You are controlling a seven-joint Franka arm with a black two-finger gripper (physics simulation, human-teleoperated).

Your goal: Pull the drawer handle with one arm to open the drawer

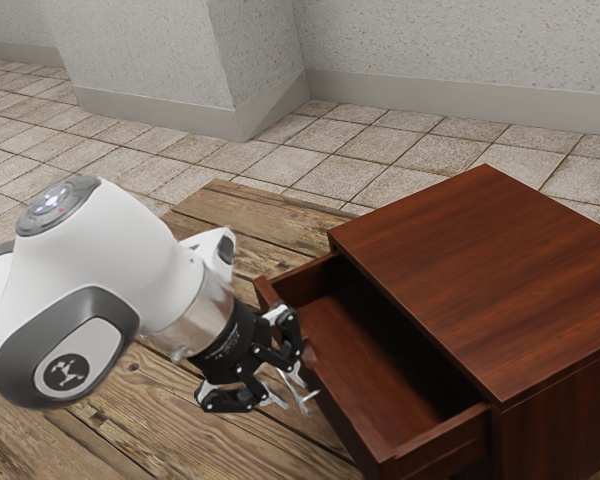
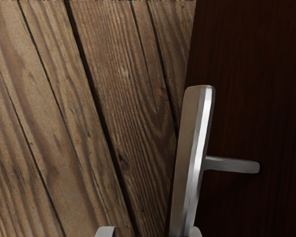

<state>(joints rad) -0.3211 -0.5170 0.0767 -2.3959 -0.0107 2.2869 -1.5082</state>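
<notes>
Gripper [image 1: 278, 378] is straddling the metal handle [image 2: 191, 158] with its fingers apart. The drawer [image 1: 372, 372] is standing well out of the cabinet [image 1: 480, 265]. The rigid, likely slick bar is probably best taken mid-length.

Soft, even light falls across the scene. The pale floor tiles [image 1: 400, 150] and the white arm [image 1: 90, 270] are bright, and the arm's underside shades to grey. The cabinet top [image 1: 480, 270] carries a faint sheen. The drawer [image 1: 380, 390] darkens inside toward its back. In the wrist view, the metal handle [image 2: 192, 163] has a bright strip along one edge, the drawer front [image 2: 256, 74] is nearly black, and the counter [image 2: 64, 123] is evenly lit.
</notes>
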